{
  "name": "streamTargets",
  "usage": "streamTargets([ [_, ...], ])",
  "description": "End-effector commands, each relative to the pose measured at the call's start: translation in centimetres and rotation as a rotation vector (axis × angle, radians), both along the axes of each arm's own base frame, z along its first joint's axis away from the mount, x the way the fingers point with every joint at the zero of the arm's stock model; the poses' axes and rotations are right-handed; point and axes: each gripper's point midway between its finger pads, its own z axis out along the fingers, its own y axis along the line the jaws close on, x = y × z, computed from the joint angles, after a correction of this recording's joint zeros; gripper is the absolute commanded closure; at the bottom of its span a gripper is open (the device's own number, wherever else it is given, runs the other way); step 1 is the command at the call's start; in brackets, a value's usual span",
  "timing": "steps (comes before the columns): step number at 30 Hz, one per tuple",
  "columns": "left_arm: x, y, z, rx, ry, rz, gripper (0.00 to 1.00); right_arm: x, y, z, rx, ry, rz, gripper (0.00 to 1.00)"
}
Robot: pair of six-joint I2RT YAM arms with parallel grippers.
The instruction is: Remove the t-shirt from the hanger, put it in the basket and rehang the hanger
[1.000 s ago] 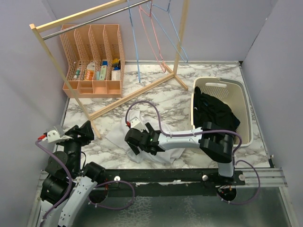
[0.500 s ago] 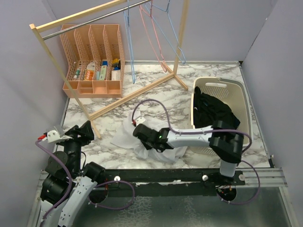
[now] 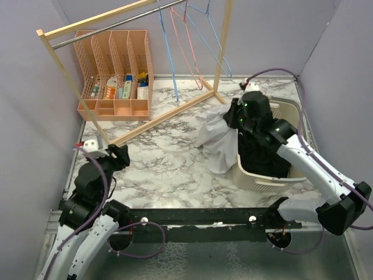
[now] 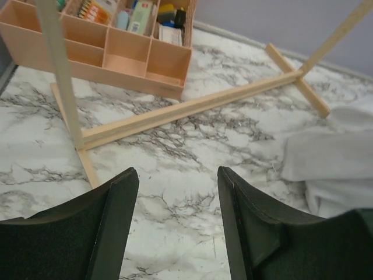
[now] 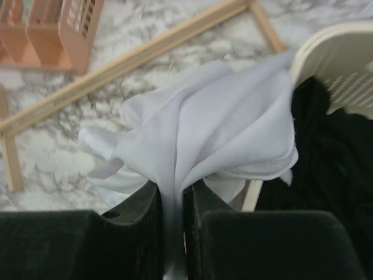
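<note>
T-shirt (image 3: 218, 143) now up beside basket (image 3: 259, 179)

White t-shirt (image 3: 217, 140), crumpled, off the hangers (image 3: 185, 44), pinched in my right gripper (image 5: 173, 204). It hangs against the left wall of the basket (image 3: 252, 177). Blue and pink hangers bare.

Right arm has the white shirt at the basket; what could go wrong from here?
Most of the white t-shirt hangs outside the rim of the basket, so a release now might drop it onto the table. The right gripper pinches only a narrow fold, which could slip free.
</note>
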Motion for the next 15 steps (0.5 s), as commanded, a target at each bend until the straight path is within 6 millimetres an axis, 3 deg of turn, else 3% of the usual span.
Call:
streamTargets([
  [1,1.8,-3.8,-1.8,0.071,0.104,-0.174,0.42,1.6,-6.6,7.6,-0.024,-0.113,-0.212,0.99],
  [5,2.0,-4.7,-2.1,0.080,0.113,-0.221,0.42,2.9,-12.8,13.6,-0.040,-0.225,-0.407,0.99],
  [9,1.7,-4.3,-1.8,0.071,0.086,-0.208,0.42,2.6,-17.2,20.5,-0.073,-0.352,-0.566,0.98],
  [13,1.7,-4.1,-1.6,0.068,0.080,-0.198,0.42,0.8,-19.6,27.6,-0.047,-0.493,-0.669,0.99],
  [15,1.7,-4.2,-1.8,0.070,0.087,-0.202,0.42,-0.3,-20.2,30.2,-0.019,-0.557,-0.687,0.99],
])
